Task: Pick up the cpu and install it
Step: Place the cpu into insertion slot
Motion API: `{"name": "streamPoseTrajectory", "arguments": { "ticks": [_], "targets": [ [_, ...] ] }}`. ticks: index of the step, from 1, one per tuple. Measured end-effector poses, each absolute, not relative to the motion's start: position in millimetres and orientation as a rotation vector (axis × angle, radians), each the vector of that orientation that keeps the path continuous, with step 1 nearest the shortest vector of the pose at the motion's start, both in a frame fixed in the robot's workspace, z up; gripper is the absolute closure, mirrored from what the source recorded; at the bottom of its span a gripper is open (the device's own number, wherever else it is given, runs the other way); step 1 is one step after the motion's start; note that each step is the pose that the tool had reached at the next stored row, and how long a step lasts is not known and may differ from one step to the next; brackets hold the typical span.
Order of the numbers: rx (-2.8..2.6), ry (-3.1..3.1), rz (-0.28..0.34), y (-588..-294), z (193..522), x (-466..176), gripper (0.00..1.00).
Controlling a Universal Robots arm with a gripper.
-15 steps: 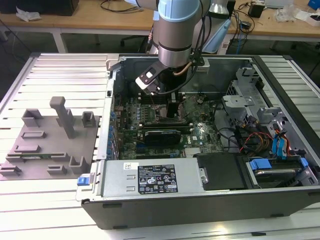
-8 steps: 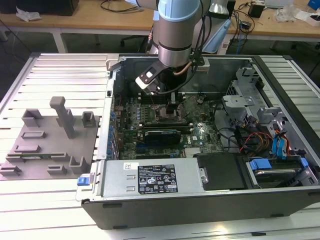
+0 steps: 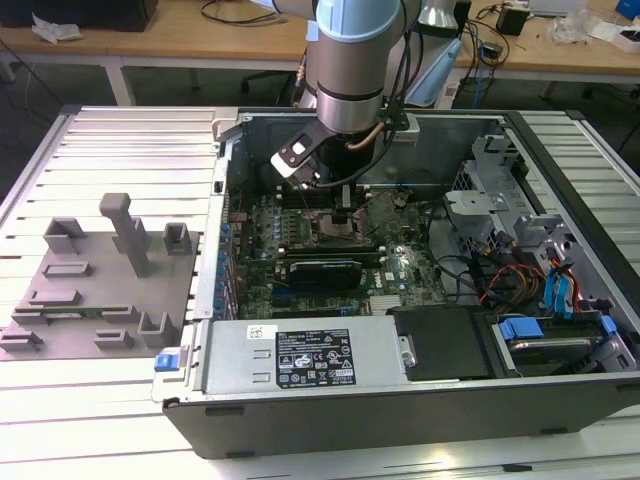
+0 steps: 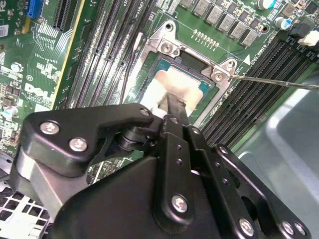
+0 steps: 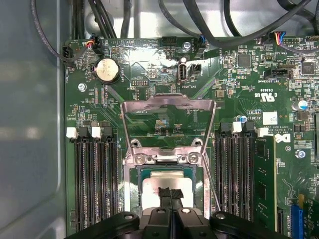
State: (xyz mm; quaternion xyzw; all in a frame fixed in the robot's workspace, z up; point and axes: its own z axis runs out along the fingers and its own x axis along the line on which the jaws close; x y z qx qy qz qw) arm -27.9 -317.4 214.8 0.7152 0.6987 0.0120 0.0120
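Observation:
The cpu is a silvery square lying flat inside the socket frame on the green motherboard. My gripper is directly above it, its two black fingertips pressed together, shut, at the chip's top face. I cannot tell whether they touch it. In the second wrist view the gripper comes down onto the cpu. The socket's metal load plate stands swung open. In the exterior view the gripper hangs inside the open computer case over the socket.
Memory slots flank the socket on both sides. A thin lever wire juts out beside it. An expansion card, power supply and drive cage crowd the case. A grey fixture plate lies at the exterior view's left.

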Motion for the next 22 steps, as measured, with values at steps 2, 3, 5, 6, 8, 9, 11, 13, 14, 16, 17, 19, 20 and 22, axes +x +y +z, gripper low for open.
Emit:
{"name": "streamPoseTrajectory", "arguments": {
  "ticks": [2,3,5,6,8,9,11,13,14,16,17,19,20,22],
  "targets": [
    [2.229,2.178,0.039,-317,213,-28,0.89],
    [2.229,2.178,0.039,-317,212,-28,0.89],
    [2.228,2.179,0.04,-317,210,-29,0.89],
    [2.228,2.179,0.039,-317,210,-29,0.89],
    [2.227,2.179,0.04,-317,208,-29,0.89],
    [2.227,2.179,0.04,-317,208,-29,0.89],
    [2.227,2.179,0.039,-317,208,-30,0.89],
    [2.227,2.179,0.04,-317,207,-30,0.89],
    [2.228,2.179,0.04,-317,206,-29,0.89],
    [2.227,2.179,0.04,-317,205,-30,0.89],
    [2.227,2.179,0.039,-317,205,-30,0.89],
    [2.227,2.179,0.039,-317,205,-30,0.89],
    [2.227,2.179,0.039,-317,204,-30,0.89],
    [2.227,2.179,0.039,-317,204,-30,0.89]
  ]
}}
